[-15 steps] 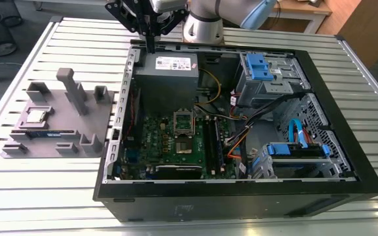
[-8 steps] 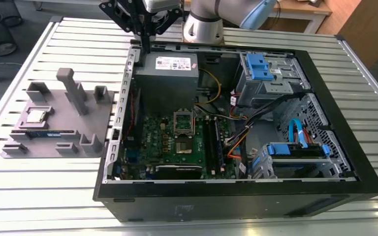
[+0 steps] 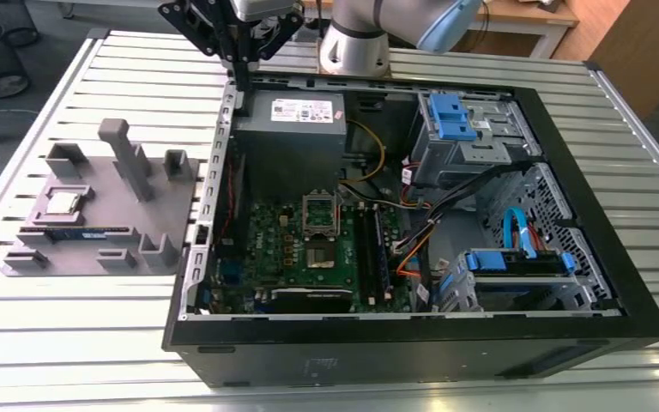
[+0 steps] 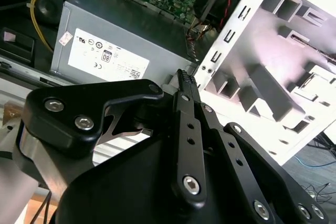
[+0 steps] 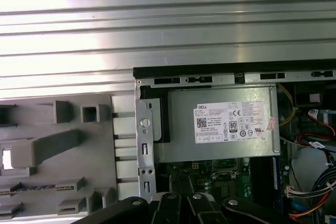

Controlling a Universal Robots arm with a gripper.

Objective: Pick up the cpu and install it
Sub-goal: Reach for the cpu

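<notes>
In the exterior view the top edge cuts off the arm (image 3: 359, 30) and the top of the gripper (image 3: 238, 43). The cpu (image 3: 64, 202) on the grey holder (image 3: 106, 215) is too small to show any marks. In the second wrist view the gripper's black body hides part of the power box (image 4: 121, 35), and bright light washes out the holder. In the first wrist view the picture's edge cuts off the gripper and the holder.

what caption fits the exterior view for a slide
pincer hovers by the rim of the open computer case; cpu lies on the grey tray beside it
</notes>
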